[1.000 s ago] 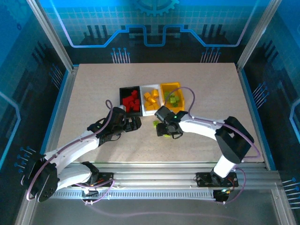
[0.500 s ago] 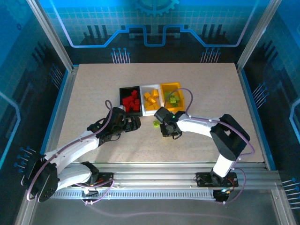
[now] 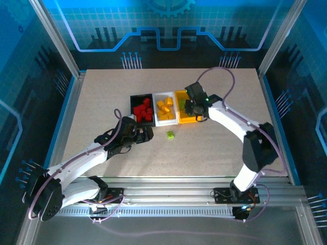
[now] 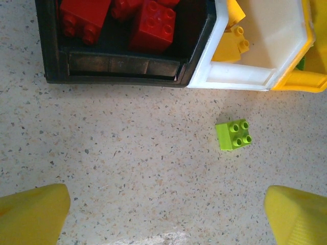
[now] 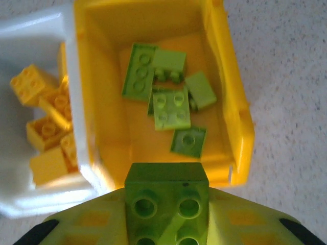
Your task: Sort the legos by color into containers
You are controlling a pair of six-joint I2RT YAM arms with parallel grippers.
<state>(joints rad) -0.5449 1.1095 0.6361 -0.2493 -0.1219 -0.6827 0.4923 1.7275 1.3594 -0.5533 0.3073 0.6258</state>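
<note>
My right gripper is shut on a lime green lego and hangs over the near end of the yellow container, which holds several green legos. In the top view this gripper is above the yellow container. Another green lego lies alone on the table in front of the white container. The left gripper rests open near the black container, with this lego ahead and to its right. Red legos fill the black container.
The three containers stand side by side at mid-table: black, white, yellow. Yellow-orange legos lie in the white one. Bare speckled table surrounds them. The right arm reaches across the table's right half.
The right gripper shut on a green lego at mid-table, lifted it and carried it back over the yellow container. The left arm and the loose green lego stayed put.
</note>
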